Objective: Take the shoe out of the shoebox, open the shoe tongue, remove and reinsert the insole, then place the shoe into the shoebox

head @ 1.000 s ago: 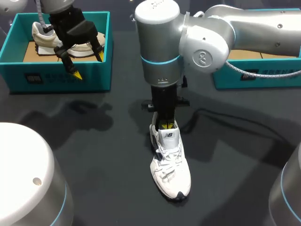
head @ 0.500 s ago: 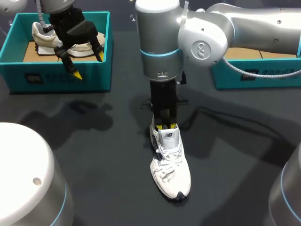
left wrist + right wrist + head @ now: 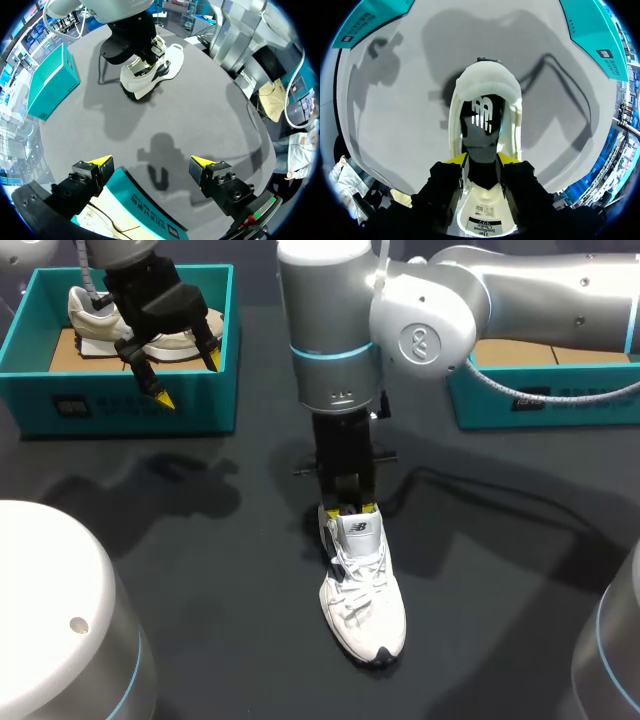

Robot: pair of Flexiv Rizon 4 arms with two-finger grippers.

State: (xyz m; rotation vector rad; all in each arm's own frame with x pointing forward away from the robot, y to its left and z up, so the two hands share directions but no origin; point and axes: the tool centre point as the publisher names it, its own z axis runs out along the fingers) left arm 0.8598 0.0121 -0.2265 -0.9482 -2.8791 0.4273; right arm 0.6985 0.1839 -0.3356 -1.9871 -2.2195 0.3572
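Note:
A white shoe [image 3: 362, 595] lies mid-table with its toe toward the near edge. My right gripper [image 3: 348, 510] points straight down into its heel opening. In the right wrist view this gripper [image 3: 481, 160] stands open, its yellow tips a little apart. The heel end of the dark insole [image 3: 480, 125], with a white logo, lies between and beyond them, and the white heel collar is further ahead. My left gripper [image 3: 185, 375] hangs wide open over the front wall of the left teal shoebox [image 3: 120, 405], with nothing in it [image 3: 150, 162]. The shoe [image 3: 150, 75] shows far ahead of it.
Inside the left shoebox lies a beige shoe [image 3: 95, 315]. A second teal box [image 3: 545, 395] stands at the back right, partly behind my right arm. Bare dark tabletop [image 3: 200, 540] surrounds the white shoe.
The right gripper's fingers have parted from shut inside the shoe's heel opening, and the right arm has shifted slightly left. The left arm has not moved.

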